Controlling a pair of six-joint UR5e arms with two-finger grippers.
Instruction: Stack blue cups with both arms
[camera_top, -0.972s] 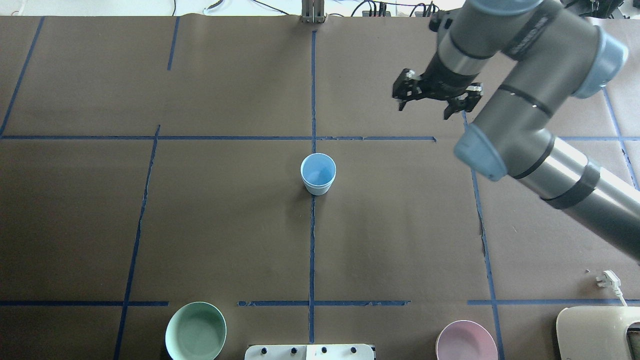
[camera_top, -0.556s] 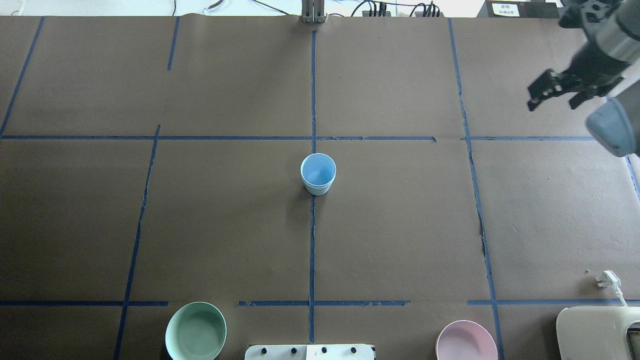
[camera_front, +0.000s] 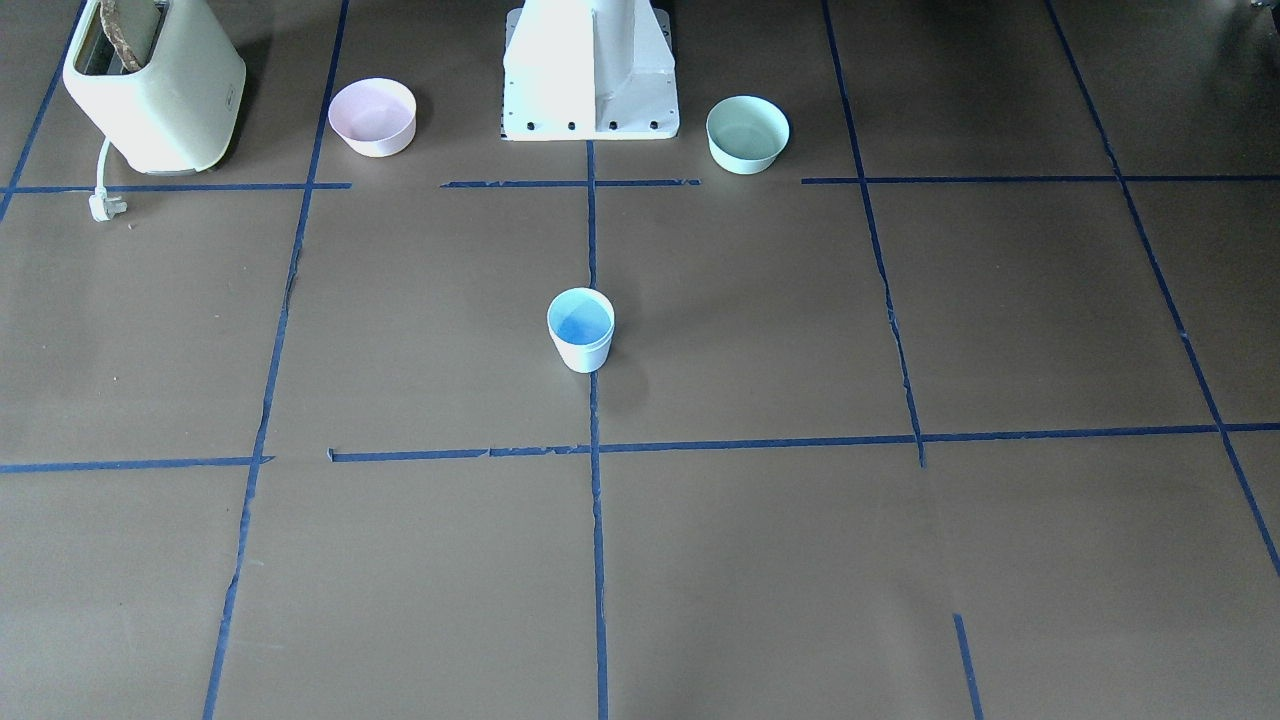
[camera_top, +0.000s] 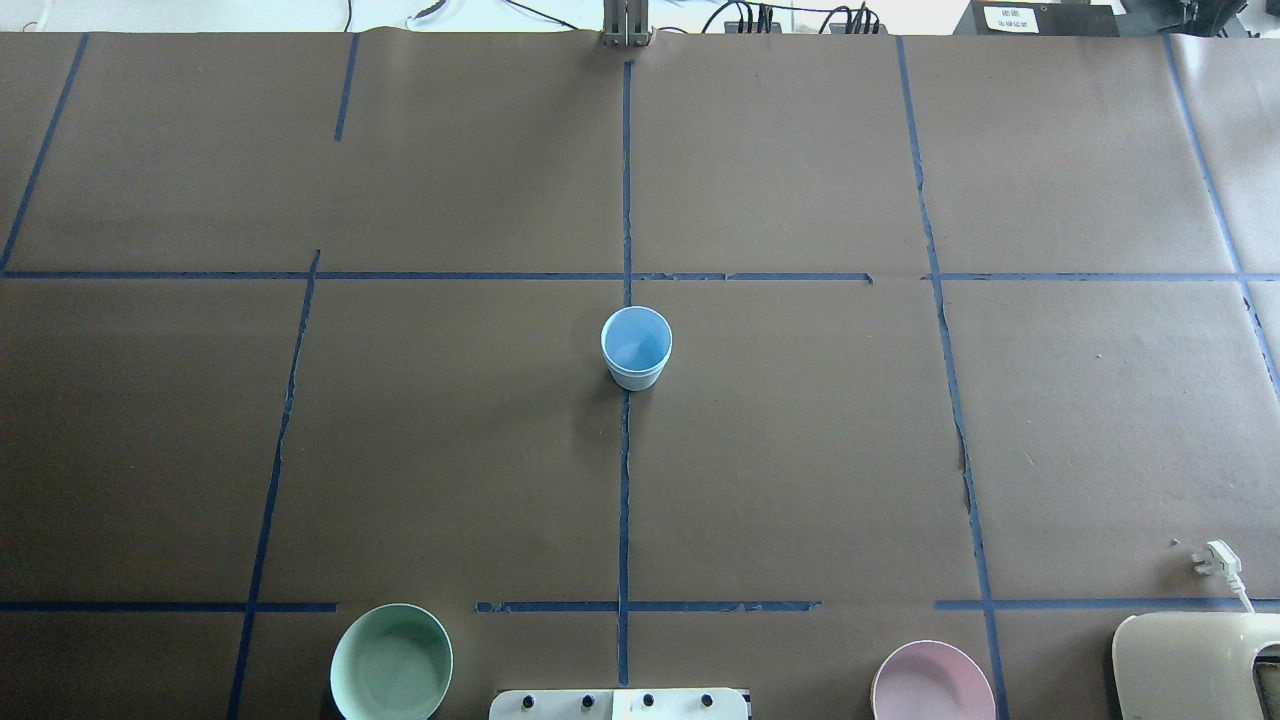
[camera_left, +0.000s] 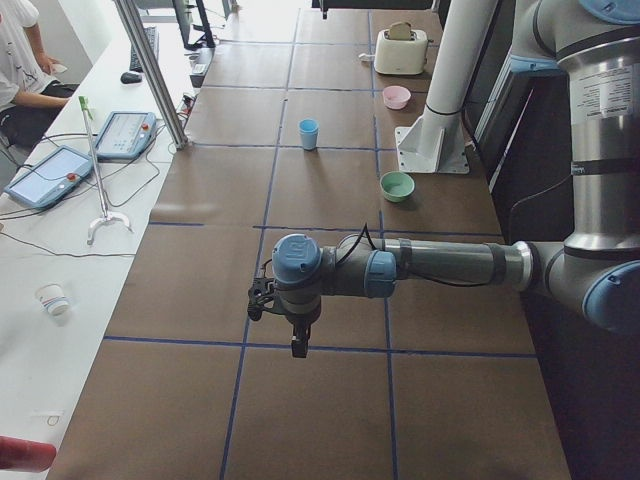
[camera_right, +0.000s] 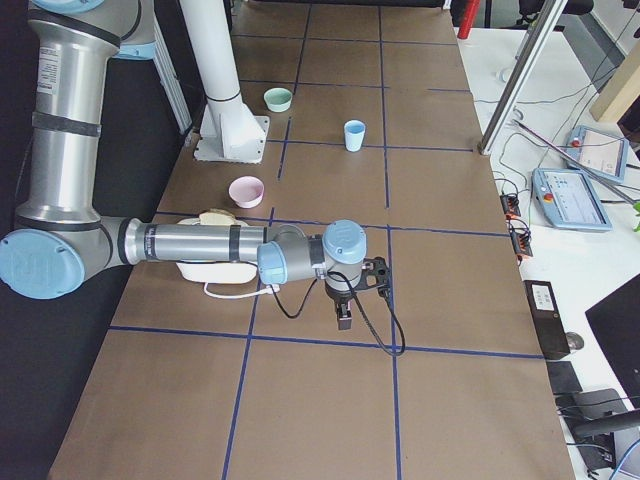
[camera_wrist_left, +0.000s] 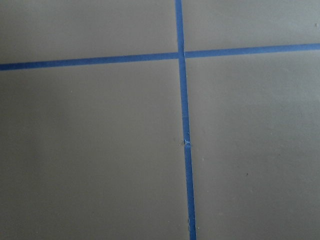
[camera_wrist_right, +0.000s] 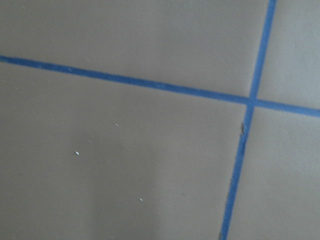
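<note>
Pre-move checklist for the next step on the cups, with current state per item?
1. Blue cups show as one nested stack with a doubled rim: ok.
2. Stack upright on the centre tape line: ok.
3. Left gripper far from the stack: ok.
4. Right gripper far from the stack: ok.
5. Grippers open or shut: cannot tell.
6. Green bowl and pink bowl apart from the stack: ok.

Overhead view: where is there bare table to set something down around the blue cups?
The blue cups stand alone mid-table, and the taped squares on every side of them are bare. Crowding is along the robot's edge: green bowl, pedestal base, pink bowl and toaster.
</note>
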